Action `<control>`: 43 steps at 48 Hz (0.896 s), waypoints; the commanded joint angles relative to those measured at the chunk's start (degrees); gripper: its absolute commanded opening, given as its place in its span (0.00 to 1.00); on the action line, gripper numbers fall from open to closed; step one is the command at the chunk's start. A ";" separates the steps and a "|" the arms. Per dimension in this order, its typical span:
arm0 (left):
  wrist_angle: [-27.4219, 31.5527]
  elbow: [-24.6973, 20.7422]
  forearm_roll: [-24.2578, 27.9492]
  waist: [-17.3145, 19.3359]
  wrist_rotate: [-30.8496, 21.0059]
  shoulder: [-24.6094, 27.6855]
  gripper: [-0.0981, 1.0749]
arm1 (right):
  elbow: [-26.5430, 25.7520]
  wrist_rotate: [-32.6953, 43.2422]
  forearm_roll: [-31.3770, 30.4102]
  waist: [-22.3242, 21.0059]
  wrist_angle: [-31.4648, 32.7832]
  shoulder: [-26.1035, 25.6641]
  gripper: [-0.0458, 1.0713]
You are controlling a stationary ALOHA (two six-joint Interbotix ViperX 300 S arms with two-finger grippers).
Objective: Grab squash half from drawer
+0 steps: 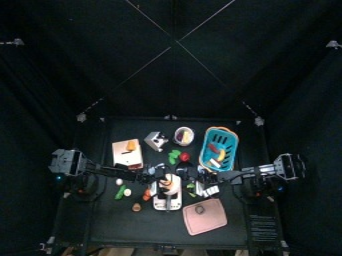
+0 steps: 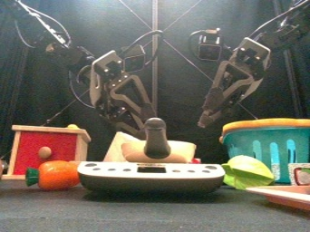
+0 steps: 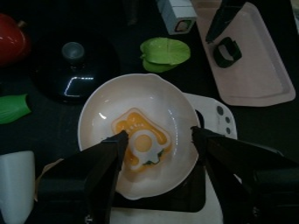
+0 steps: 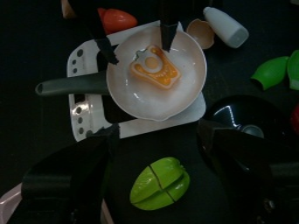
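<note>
The drawer (image 1: 127, 153) is a tan box at the table's back left, and the squash half (image 1: 130, 148), a small orange piece, lies on top of it. In the front view the drawer (image 2: 58, 133) stands at the left with a red front. Both grippers hang open over a white bowl (image 3: 117, 105) holding a toast piece in the table's middle, away from the drawer. My left gripper (image 1: 150, 183) (image 3: 158, 138) is open and empty. My right gripper (image 1: 195, 185) (image 4: 158, 144) is open and empty, with the same bowl (image 4: 176, 96) beyond its jaws.
A teal basket (image 1: 218, 148) stands at the back right and a pink square (image 1: 205, 217) lies at the front. A green piece (image 3: 163, 52), a black pot lid (image 3: 73, 70) and a stove (image 2: 151, 174) surround the bowl. A small orange and green piece (image 2: 54, 174) lies in front of the drawer.
</note>
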 commanded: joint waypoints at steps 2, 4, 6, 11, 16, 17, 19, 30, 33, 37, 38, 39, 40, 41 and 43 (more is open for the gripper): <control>2.37 -0.35 -0.18 -0.62 0.00 -4.57 0.89 | -0.88 0.00 0.09 0.09 -0.97 -1.85 0.94; 4.22 -0.09 -0.18 -0.97 0.00 -6.24 0.89 | -0.97 0.00 0.00 0.18 -1.23 -2.20 0.95; 6.42 0.18 -0.26 -1.41 0.00 -8.09 0.89 | -0.97 0.00 -0.09 0.26 -1.67 -2.46 0.94; 14.50 0.35 -0.26 -2.55 0.00 -13.36 0.89 | -0.79 0.00 -0.26 0.26 -2.37 -2.90 0.94; 23.20 0.35 0.09 -2.99 -0.09 -18.28 0.89 | -0.70 0.00 -0.09 0.09 -3.16 -2.64 0.94; 24.79 0.35 0.35 -2.90 -0.09 -18.90 0.89 | -0.79 0.00 -0.09 0.09 -3.25 -2.55 0.94; 27.33 0.44 1.05 -2.72 -0.18 -20.13 0.89 | -0.79 0.00 -0.18 0.00 -3.34 -2.37 0.94; 37.97 0.26 10.20 -0.79 -0.53 -24.70 0.89 | -0.62 0.00 0.09 0.00 -3.34 -1.67 0.95; 39.64 -0.18 12.22 1.05 -1.14 -26.02 0.89 | -0.62 0.00 0.09 0.00 -3.34 -1.41 0.94; 41.13 -1.05 13.01 5.71 -4.83 -27.69 0.89 | -0.62 0.00 0.09 0.00 -3.34 -1.23 0.94; 41.40 -1.23 12.83 6.86 -6.24 -27.95 0.89 | -0.53 0.00 0.09 0.00 -3.34 -1.14 0.94; 41.57 -1.23 12.74 7.91 -7.82 -28.21 0.89 | -0.53 0.00 0.09 0.00 -3.34 -1.05 0.94; 41.84 -1.14 12.66 8.96 -9.32 -28.39 0.89 | -0.53 0.00 0.09 0.00 -3.34 -0.97 0.94; 42.10 -1.14 12.66 9.67 -10.90 -28.56 0.89 | -0.62 0.00 0.09 0.00 -3.34 -0.88 0.94; 42.98 -1.05 13.54 11.51 -14.59 -28.92 0.89 | -0.62 0.00 0.09 0.00 -3.34 -0.70 0.94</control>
